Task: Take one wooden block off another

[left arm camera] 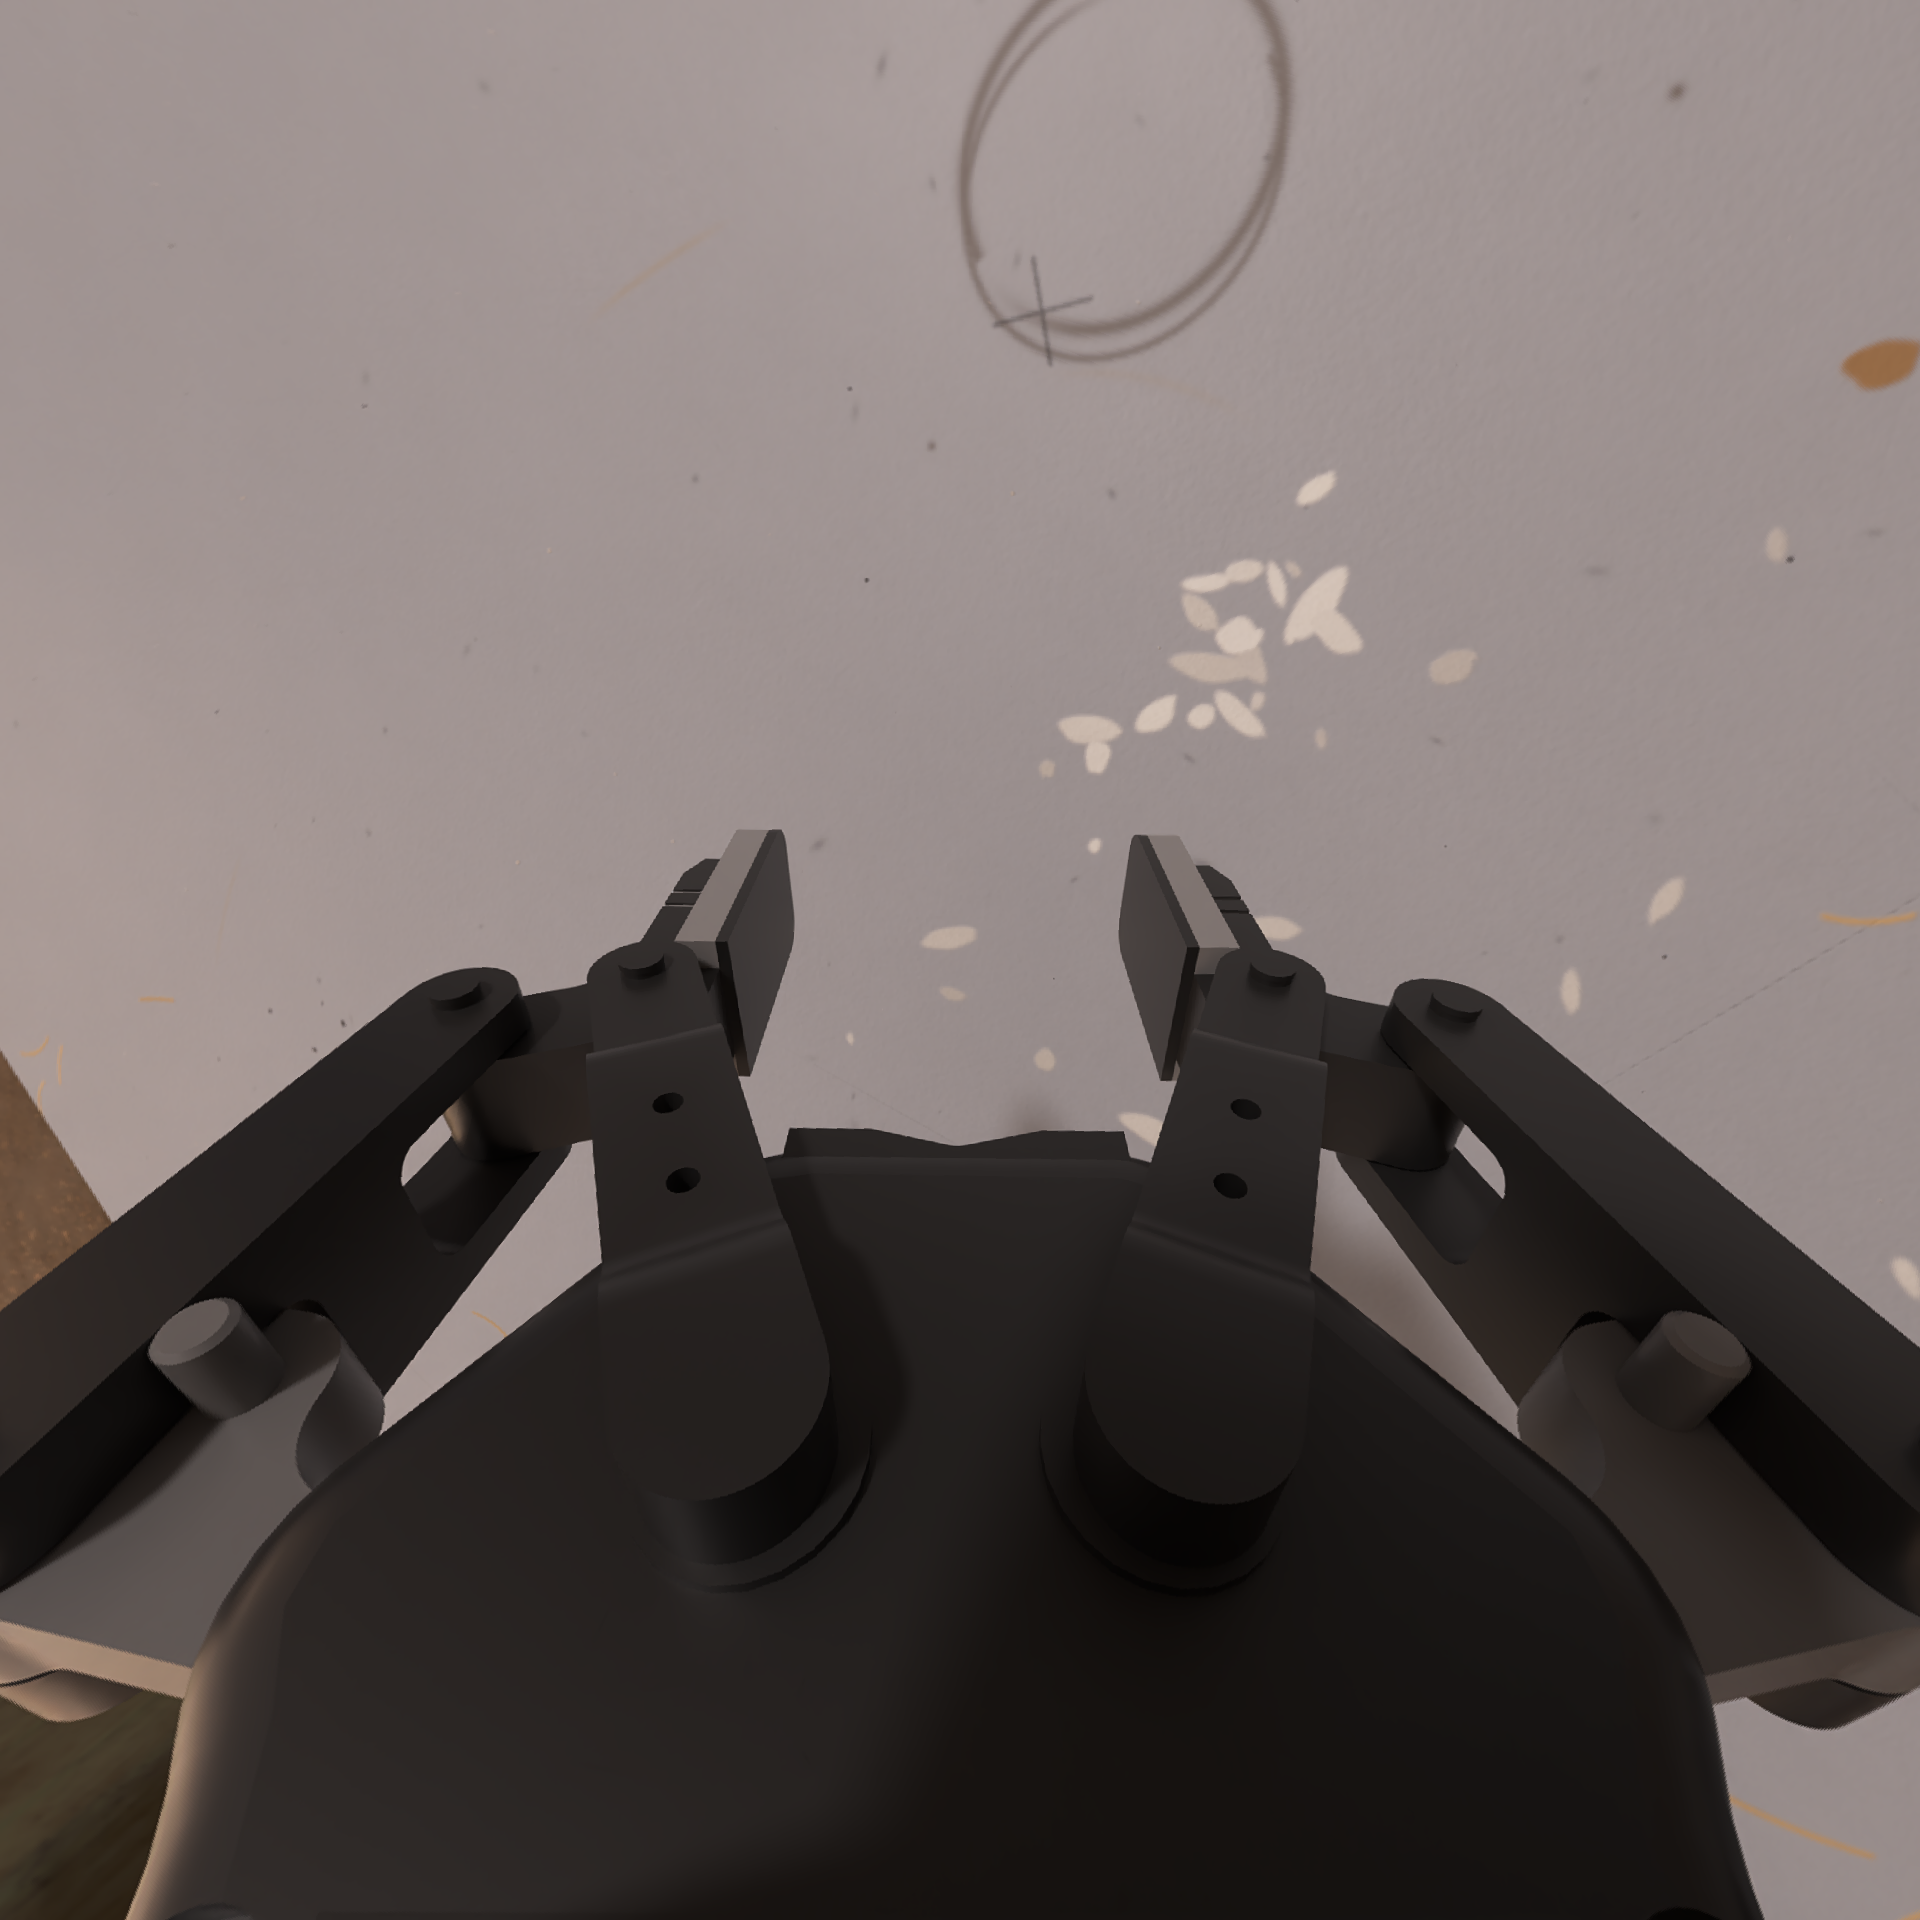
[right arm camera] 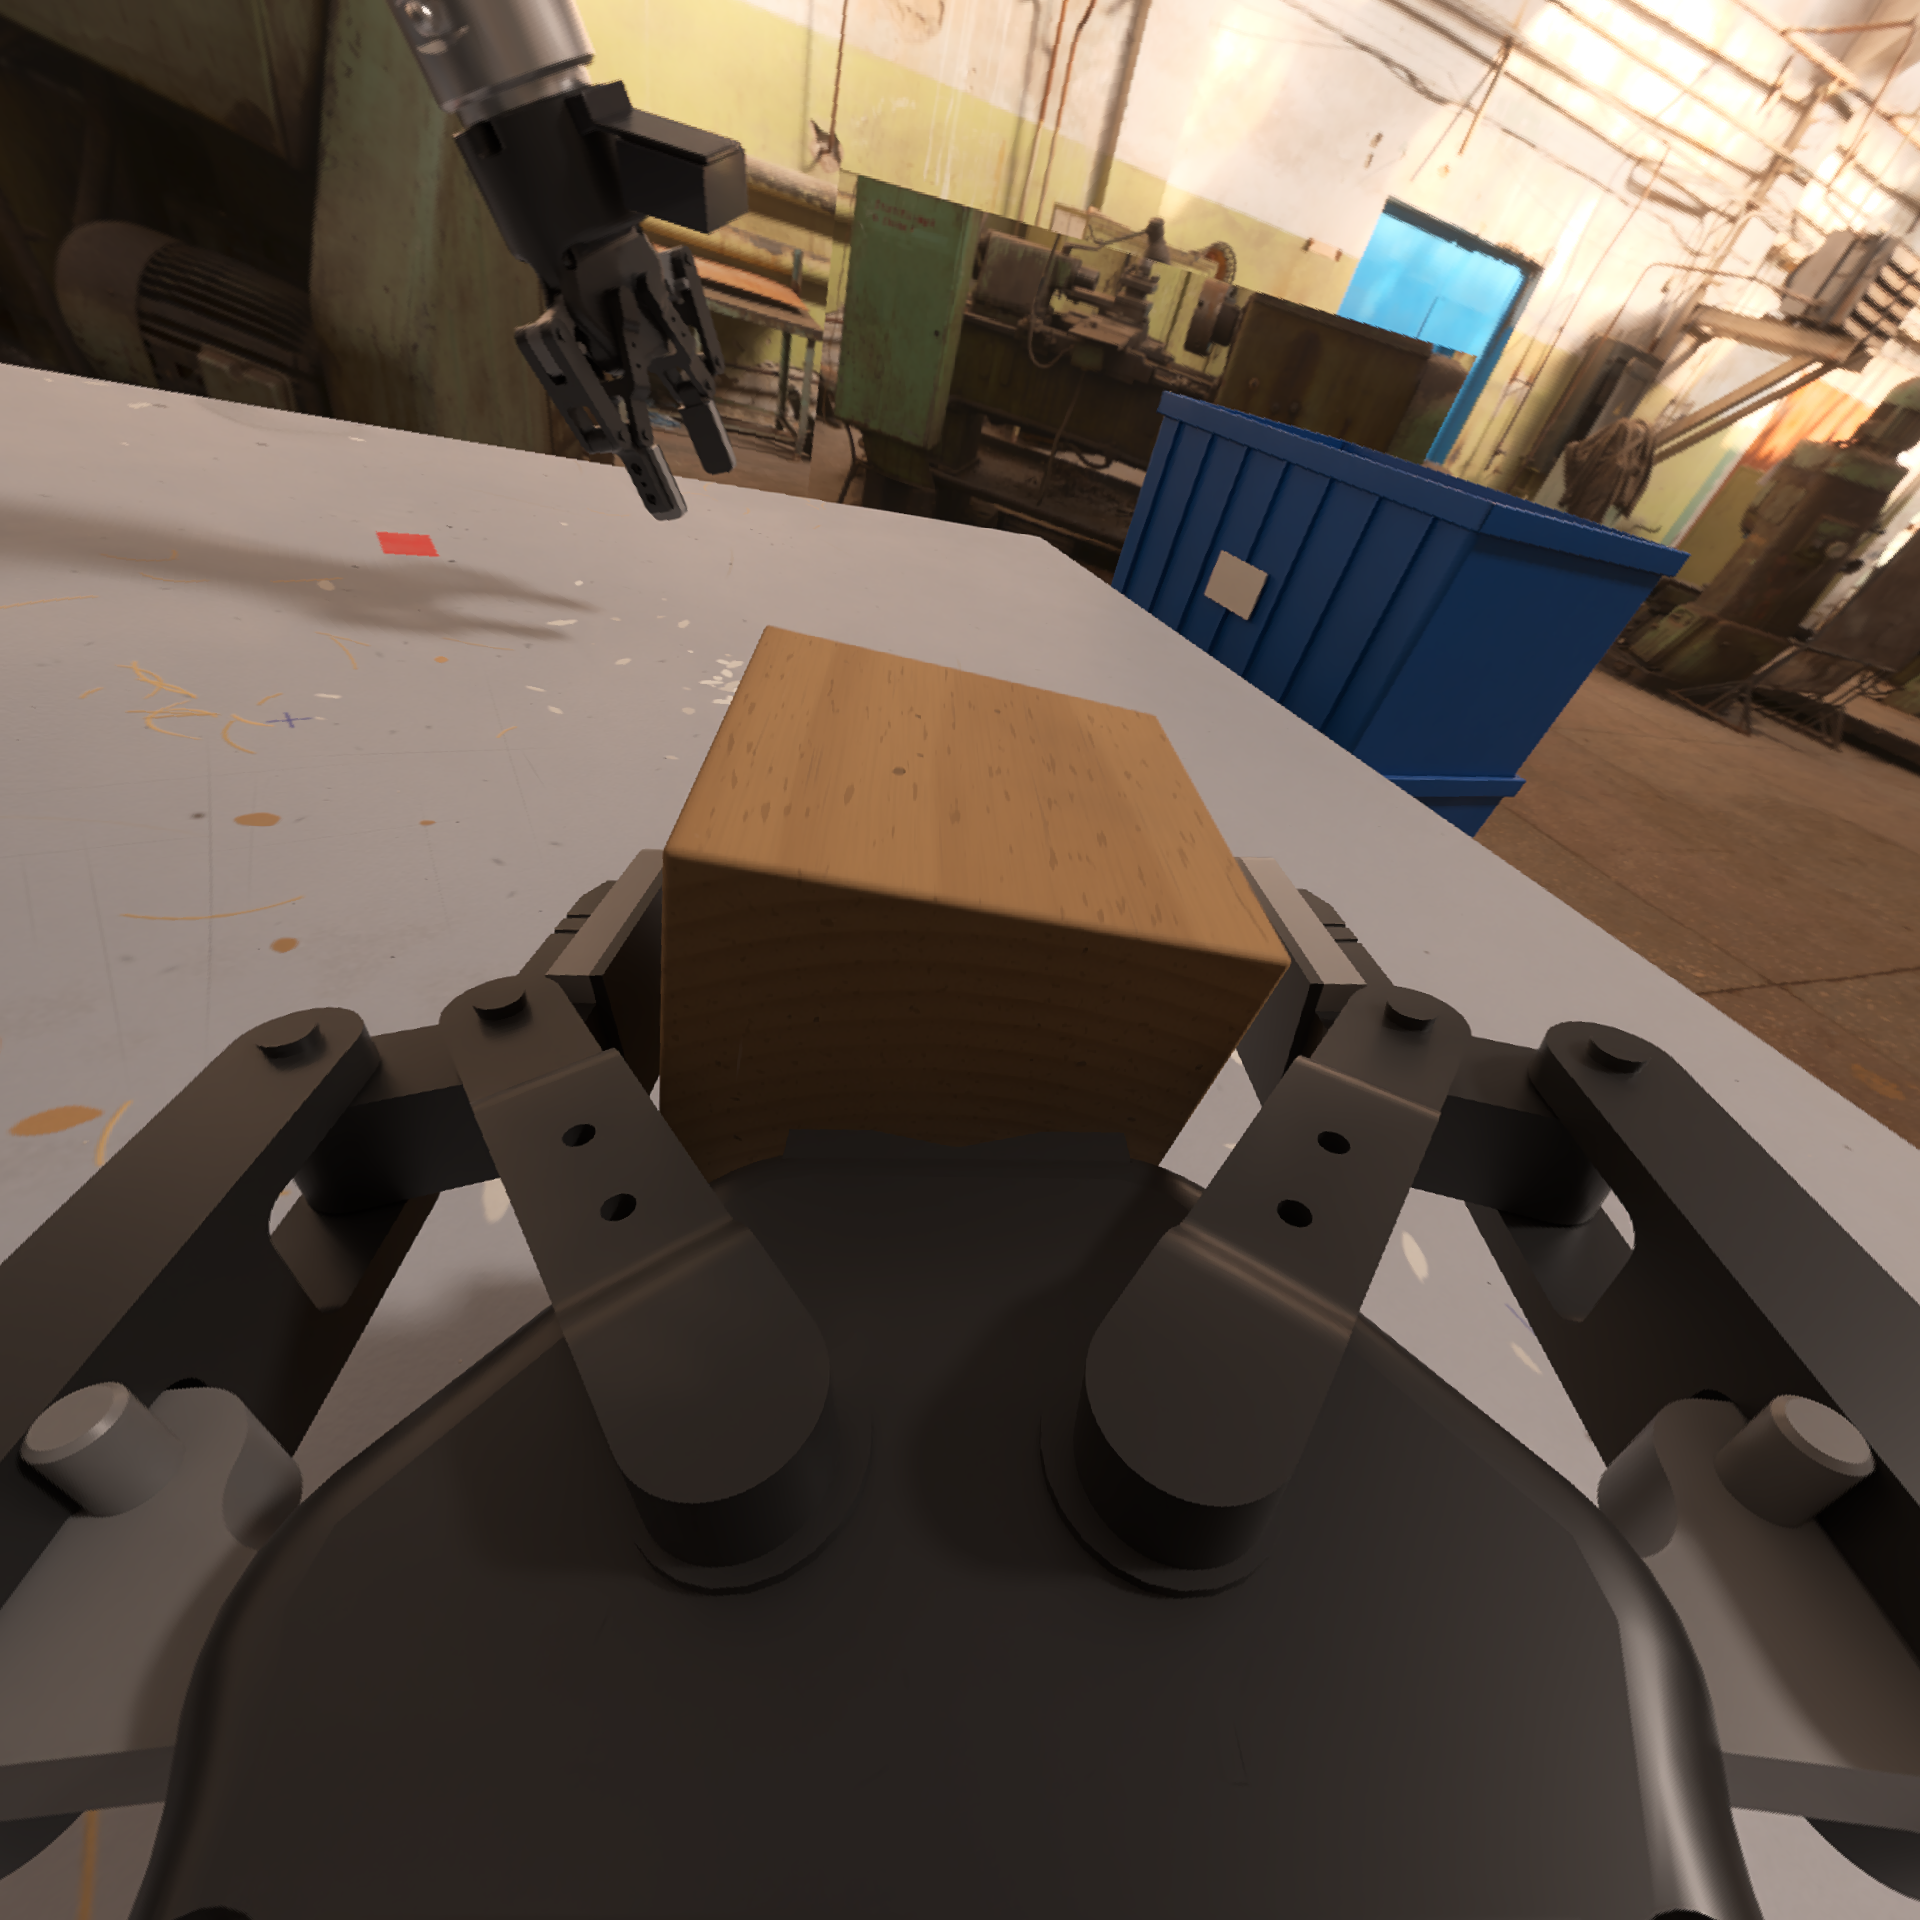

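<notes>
In the right wrist view a light wooden block (right arm camera: 956, 862) sits between my right gripper's fingers; my right gripper (right arm camera: 971, 935) is shut on it, pads on its left and right sides. Whether the block touches the table is hidden. No second block shows. My left gripper (left arm camera: 956, 935) is open and empty, facing bare grey tabletop. It also shows in the right wrist view (right arm camera: 681, 457), hanging above the far side of the table, apart from the block.
The grey table (right arm camera: 312, 831) bears paint flecks, scratches and a small red square (right arm camera: 407, 543). A pencilled oval (left arm camera: 1122, 177) marks the top ahead of the left gripper. The table's right edge runs close beside the block; a blue bin (right arm camera: 1382, 613) stands beyond it.
</notes>
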Robot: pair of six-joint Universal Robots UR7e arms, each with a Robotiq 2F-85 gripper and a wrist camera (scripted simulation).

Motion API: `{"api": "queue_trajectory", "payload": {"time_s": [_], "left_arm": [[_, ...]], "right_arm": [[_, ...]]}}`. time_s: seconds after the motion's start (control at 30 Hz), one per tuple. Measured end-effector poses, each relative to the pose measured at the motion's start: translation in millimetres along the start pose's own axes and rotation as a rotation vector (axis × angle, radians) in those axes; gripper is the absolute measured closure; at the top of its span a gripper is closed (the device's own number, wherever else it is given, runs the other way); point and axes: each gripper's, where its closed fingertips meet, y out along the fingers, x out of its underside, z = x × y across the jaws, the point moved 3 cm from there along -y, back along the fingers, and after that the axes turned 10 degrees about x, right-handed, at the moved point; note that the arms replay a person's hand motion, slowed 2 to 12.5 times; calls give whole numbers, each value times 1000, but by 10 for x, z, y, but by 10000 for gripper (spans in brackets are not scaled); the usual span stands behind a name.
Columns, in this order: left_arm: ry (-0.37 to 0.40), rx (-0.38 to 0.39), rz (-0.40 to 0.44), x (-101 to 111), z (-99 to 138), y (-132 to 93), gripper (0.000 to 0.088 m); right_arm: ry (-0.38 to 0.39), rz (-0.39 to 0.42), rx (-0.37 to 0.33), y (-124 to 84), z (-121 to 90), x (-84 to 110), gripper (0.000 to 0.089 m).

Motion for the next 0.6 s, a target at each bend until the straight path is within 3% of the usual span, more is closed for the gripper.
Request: {"api": "queue_trajectory", "payload": {"time_s": [0.33, 0.6], "left_arm": [[119, 157, -137, -67, -41, 229, 391], [26, 371, -234, 3, 41, 253, 470]], "right_arm": [[22, 21, -51, -1, -28, 71, 119], [8, 28, -85, -58, -71, 64, 135]]}}
